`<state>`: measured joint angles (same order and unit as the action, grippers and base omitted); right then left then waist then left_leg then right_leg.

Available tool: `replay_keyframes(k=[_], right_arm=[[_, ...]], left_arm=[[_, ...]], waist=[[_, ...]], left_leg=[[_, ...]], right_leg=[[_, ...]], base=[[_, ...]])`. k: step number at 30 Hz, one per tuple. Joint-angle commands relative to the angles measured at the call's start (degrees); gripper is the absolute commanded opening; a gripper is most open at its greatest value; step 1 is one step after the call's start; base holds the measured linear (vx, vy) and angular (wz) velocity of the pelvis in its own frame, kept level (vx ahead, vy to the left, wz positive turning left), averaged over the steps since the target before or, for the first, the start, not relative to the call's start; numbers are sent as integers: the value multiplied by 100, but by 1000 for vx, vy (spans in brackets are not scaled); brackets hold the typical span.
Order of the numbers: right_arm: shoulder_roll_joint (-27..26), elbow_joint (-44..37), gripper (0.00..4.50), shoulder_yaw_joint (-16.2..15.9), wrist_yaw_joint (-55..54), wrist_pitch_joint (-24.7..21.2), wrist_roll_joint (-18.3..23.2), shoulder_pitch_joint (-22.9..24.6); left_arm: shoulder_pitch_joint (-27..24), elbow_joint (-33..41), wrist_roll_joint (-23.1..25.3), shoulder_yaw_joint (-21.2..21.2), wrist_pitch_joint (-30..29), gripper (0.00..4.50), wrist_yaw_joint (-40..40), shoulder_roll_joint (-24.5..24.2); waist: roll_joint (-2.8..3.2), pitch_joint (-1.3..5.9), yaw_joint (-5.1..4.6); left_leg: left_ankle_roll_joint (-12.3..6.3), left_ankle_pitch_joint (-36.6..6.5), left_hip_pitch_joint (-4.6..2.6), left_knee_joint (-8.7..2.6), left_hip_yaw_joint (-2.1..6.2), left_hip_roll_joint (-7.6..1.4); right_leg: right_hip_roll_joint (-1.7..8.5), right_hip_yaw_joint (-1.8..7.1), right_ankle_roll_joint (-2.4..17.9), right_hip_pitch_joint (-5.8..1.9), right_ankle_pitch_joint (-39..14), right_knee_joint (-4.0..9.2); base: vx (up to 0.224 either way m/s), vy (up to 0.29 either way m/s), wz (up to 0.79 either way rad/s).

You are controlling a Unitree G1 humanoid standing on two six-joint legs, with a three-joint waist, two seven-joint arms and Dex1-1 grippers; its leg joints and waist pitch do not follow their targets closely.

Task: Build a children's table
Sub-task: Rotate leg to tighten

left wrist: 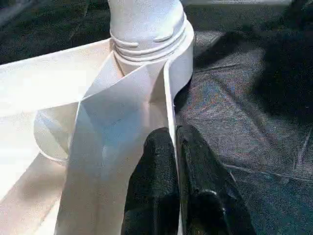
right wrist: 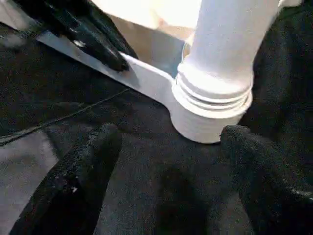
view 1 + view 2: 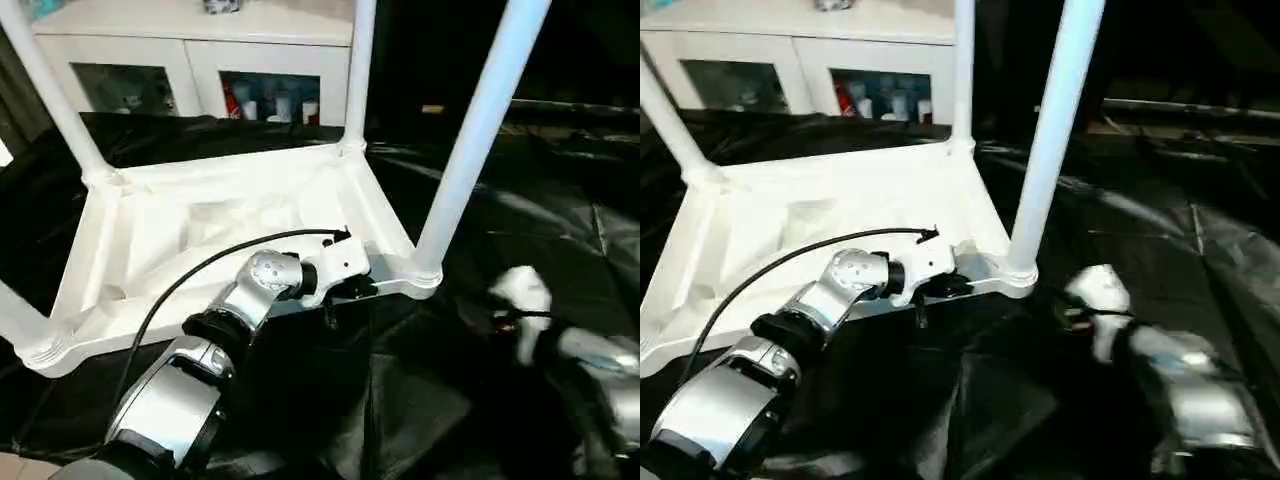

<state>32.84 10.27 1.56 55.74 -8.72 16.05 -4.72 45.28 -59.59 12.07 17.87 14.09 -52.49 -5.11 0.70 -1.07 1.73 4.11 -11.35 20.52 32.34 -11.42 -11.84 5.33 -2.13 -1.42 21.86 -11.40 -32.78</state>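
One white table top (image 3: 200, 220) is lying upside down on one black sheet (image 3: 560, 220). Four legs are standing up from its corners: one (image 3: 478, 130) just beside the left gripper (image 3: 335, 295), one (image 3: 358, 70) beyond it, and two (image 3: 50, 95) (image 3: 15, 315) farther away. Two grippers are showing, the right gripper (image 2: 166, 171) facing the nearest leg. One cabinet (image 3: 190, 50) is standing behind.

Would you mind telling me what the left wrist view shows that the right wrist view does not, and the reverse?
Left wrist view: the left gripper's two black fingers pinching the tabletop's thin side rim, plus the ribbed inside of the upturned top. Right wrist view: the right gripper, its fingers spread wide above the black sheet, holding nothing, with the left gripper on the rim beyond. Both share the near corner leg seated in its socket.
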Motion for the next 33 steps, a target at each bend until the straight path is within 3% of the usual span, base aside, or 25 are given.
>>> replay_keyframes(k=[1,4,8,12,13,14,18,23,28,33], right_arm=[[39,-224,365,18,192,-104,165,43],[26,-190,365,56,84,-20,79,69],[-112,-30,365,121,-218,34,42,-95],[-439,95,365,-5,-577,226,-168,-455],[-464,95,365,-17,-577,222,-159,-479],[-503,76,365,-60,-548,215,-144,-516],[-530,35,365,-279,-376,225,-175,-576],[-490,174,365,-398,-240,292,-277,-619],[-539,342,315,-440,-254,348,-286,-735],[-573,417,270,-499,-245,399,-344,-761]], left_arm=[[-193,-279,60,132,48,0,-174,-22],[-222,-282,59,137,81,0,-249,-19],[-317,-223,20,192,174,0,-623,-75],[-421,-76,-105,248,135,0,-1293,-158],[-426,-68,-104,257,128,0,-1330,-166],[-435,-54,-88,287,110,0,-1405,-190],[-460,7,-35,386,22,0,-1683,-294],[-433,15,-16,392,-31,0,-1712,-377],[-441,78,-13,359,-64,0,-1785,-422],[-462,115,-13,357,-98,0,-1779,-449]], waist=[[-167,171,-1],[-199,170,0],[-168,185,8],[-153,189,-6],[-112,195,0],[-123,199,-6],[-97,216,50],[-100,219,56],[-105,225,28],[-116,236,28]], left_leg=[[-698,-1301,18,-348,68,-169],[-660,-1289,11,-334,58,-161],[-635,-1111,5,-332,64,-158],[-611,-1038,-8,-331,53,-158],[-601,-1033,-14,-328,59,-163],[-619,-1005,-16,-325,52,-159],[-700,-789,-33,-302,41,-171],[-715,-854,-26,-295,38,-162],[-673,-871,-30,-293,41,-159],[-751,-733,-24,-276,38,-158]], right_leg=[[261,142,1244,-175,-1309,413],[263,141,1221,-150,-1493,427],[258,137,1264,-154,-1301,395],[251,140,1367,-151,-1047,363],[260,143,1391,-158,-991,351],[251,143,1434,-159,-864,341],[252,146,1570,-192,-286,276],[258,136,1558,-210,-319,270],[252,137,1581,-214,-346,268],[247,134,1640,-230,-115,236]], base=[[0,0,0],[0,0,0],[0,0,0],[0,0,0],[0,0,0],[0,0,0],[0,0,0],[0,0,0],[0,0,0],[0,0,0]])
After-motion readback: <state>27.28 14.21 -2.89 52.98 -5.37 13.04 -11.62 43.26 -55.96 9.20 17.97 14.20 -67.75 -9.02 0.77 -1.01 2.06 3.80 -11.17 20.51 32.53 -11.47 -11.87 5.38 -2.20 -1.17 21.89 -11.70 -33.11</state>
